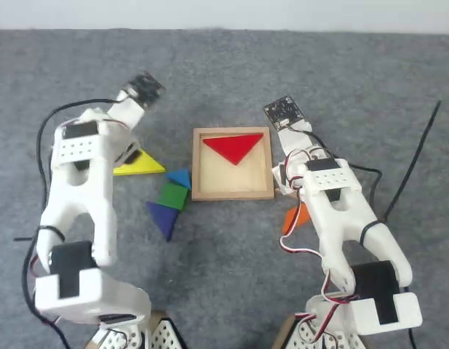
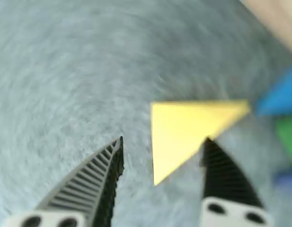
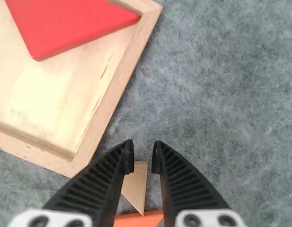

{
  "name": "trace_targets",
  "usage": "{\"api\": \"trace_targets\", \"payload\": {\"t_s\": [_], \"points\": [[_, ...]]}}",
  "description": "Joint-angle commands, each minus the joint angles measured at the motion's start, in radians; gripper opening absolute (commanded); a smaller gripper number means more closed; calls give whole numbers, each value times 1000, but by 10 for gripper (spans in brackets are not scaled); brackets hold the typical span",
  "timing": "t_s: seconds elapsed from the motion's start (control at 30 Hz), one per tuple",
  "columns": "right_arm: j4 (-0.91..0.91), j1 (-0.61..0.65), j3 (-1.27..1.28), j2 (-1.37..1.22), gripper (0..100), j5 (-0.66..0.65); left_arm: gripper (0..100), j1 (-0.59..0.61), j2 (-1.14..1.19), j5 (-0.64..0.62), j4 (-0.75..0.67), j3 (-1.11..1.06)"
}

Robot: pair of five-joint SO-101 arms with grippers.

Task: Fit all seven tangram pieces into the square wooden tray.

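Note:
The square wooden tray (image 1: pixel 197 166) lies mid-table with a red triangle (image 1: pixel 233 147) in its far half. A yellow triangle (image 1: pixel 145 166) rests on the carpet left of the tray. My left gripper (image 2: pixel 163 142) stands open low over it, and the yellow triangle (image 2: pixel 188 125) lies between the fingers. A small blue piece (image 1: pixel 180 177), a green square (image 1: pixel 172 196) and a dark blue triangle (image 1: pixel 163 217) sit by the tray's left front corner. My right gripper (image 3: pixel 142 146) hangs slightly open and empty beside the tray's right rim (image 3: pixel 112 99), above a tan piece (image 3: pixel 136 187) and an orange piece (image 3: pixel 138 220).
Grey carpet covers the table. The orange piece (image 1: pixel 295 217) lies partly under the right arm, right of the tray's front corner. Black cables trail at the far left and far right. Open carpet stretches behind the tray and in front of it.

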State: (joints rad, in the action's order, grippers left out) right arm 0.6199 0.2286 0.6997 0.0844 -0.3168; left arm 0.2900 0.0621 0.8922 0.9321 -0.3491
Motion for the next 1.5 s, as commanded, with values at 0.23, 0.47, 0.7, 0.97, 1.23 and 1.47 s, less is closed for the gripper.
{"api": "trace_targets", "payload": {"t_s": [0.23,0.47,0.7,0.97,1.23,1.47], "points": [[4,-12,-61,50,90,-17,329,-3,296,562,256,374],[2,-12,-61,50,90,-17,329,5,535,563,275,671],[2,-10,-61,50,90,-17,328,6,746,571,459,984],[2,-10,-61,50,90,-17,326,-6,919,566,618,1234],[2,-10,-61,50,90,-17,326,-31,1007,565,672,1405],[2,-12,-61,50,90,-17,326,-57,1069,571,684,1454]]}}
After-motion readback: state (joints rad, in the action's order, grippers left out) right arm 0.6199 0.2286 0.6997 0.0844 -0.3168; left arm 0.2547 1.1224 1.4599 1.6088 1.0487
